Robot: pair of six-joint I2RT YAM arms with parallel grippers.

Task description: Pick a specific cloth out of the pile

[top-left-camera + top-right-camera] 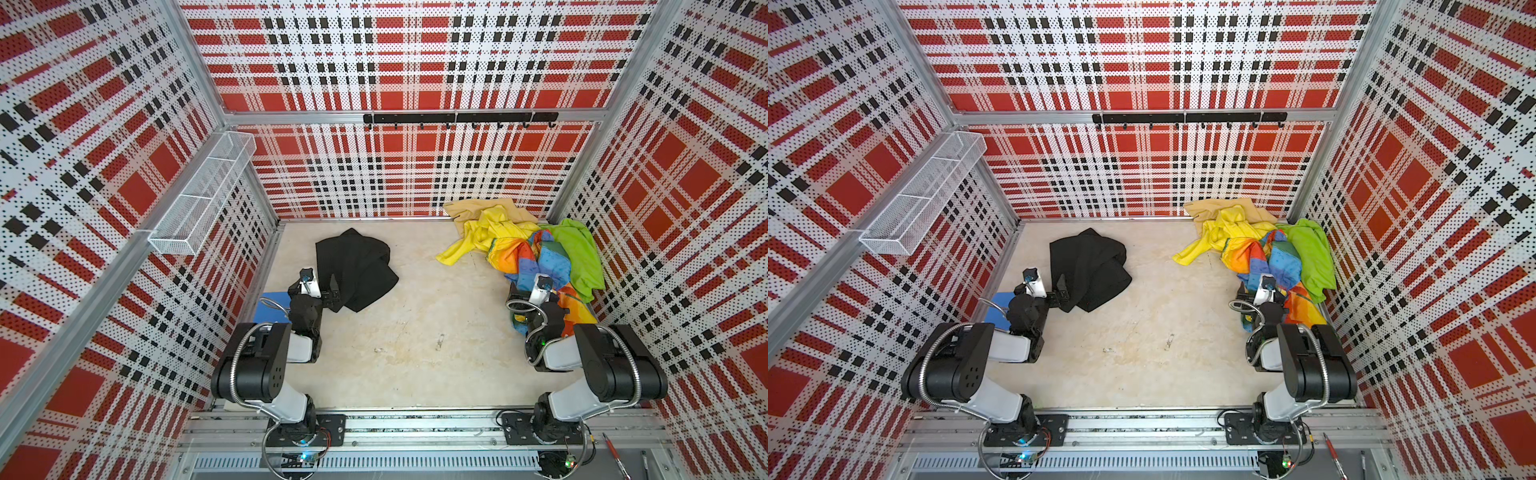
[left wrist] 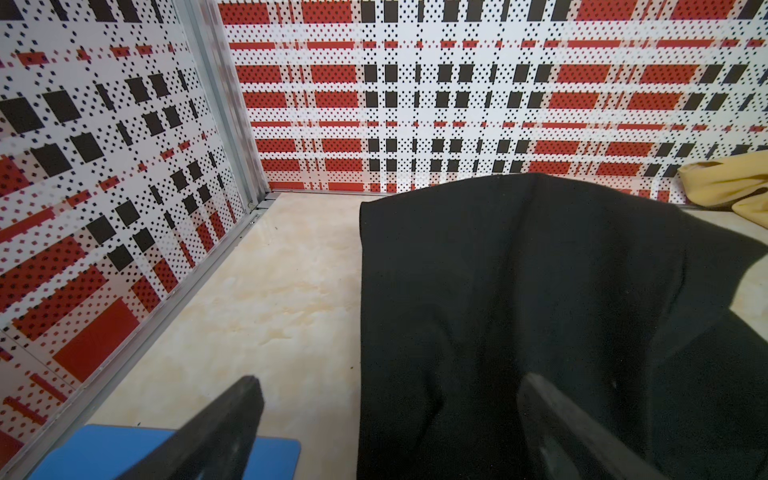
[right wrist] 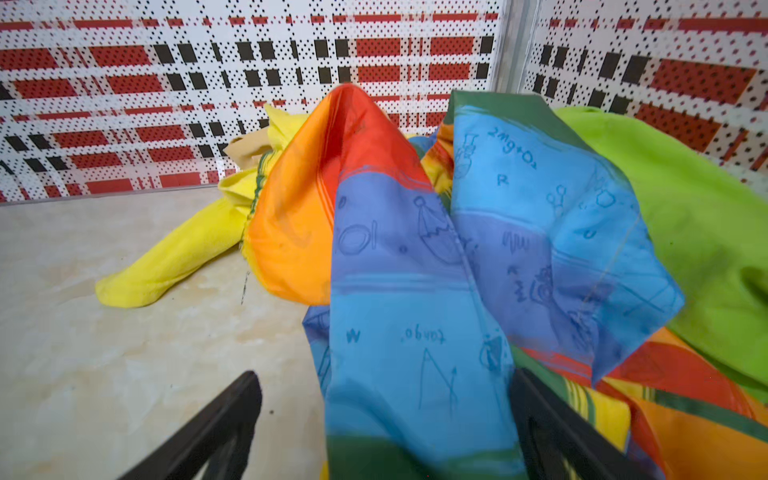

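Your beige, marbled table (image 1: 415, 332) carries two separate lots of fabric. The bigger one is the pile (image 1: 528, 245) of bright cloths crammed into the far right corner: a tan cloth (image 1: 482, 208) at the back, a yellow cloth (image 1: 478, 241), a lime-green cloth (image 1: 577, 249) against the side wall, and a rainbow patchwork cloth (image 3: 415, 291) in front.

The thing you want, the plain matte black cloth (image 1: 353, 266), lies by itself on the left half of the table, well apart from that pile and crumpled into a few thick folds. By the look of it, the picking-out is as good as done.

Expect it to handle as soft, limp and light. It won't hold a shape, and a pinch on one edge will let the rest unfurl and trail. Its matte surface should not slip. Bite into a doubled fold near your side.

Your left gripper (image 2: 390, 380) stands wide open and grasps nothing, one finger over bare table, the other over the black cloth's near edge. Your right gripper (image 3: 384, 374) is equally spread, empty, astride a blue fold of the patchwork.

A flat blue pad (image 2: 104, 449) sits by the left wall.
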